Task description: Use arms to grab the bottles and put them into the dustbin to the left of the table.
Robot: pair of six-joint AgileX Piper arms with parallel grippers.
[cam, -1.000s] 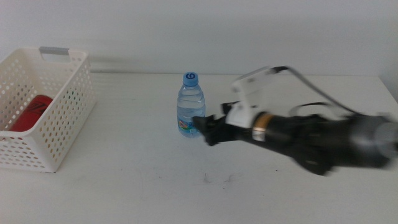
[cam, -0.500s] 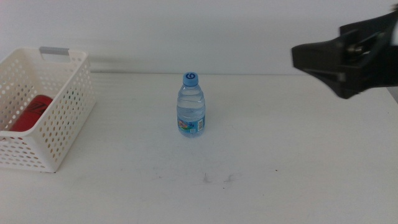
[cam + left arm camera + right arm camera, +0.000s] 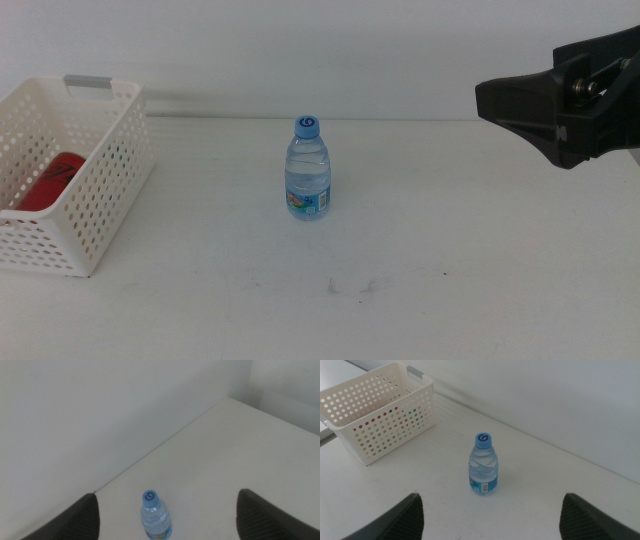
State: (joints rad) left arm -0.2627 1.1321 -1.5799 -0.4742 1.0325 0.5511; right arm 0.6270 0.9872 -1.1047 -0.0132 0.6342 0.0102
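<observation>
A clear water bottle with a blue cap stands upright mid-table, untouched. It also shows in the left wrist view and the right wrist view. The white perforated dustbin stands at the table's left and holds a red can. The tea bottle is not plainly seen. My right arm is a dark shape high at the right, well away from the bottle. My right gripper has its jaws wide apart and empty. My left gripper is also wide open and empty, and is out of the middle view.
The white table has small dark scuff marks in front of the bottle. A plain wall runs along the far edge. In the right wrist view the dustbin shows red and green through its holes.
My right arm pulled back from beside the water bottle, up and to the right. The bottle has stayed where it was.
</observation>
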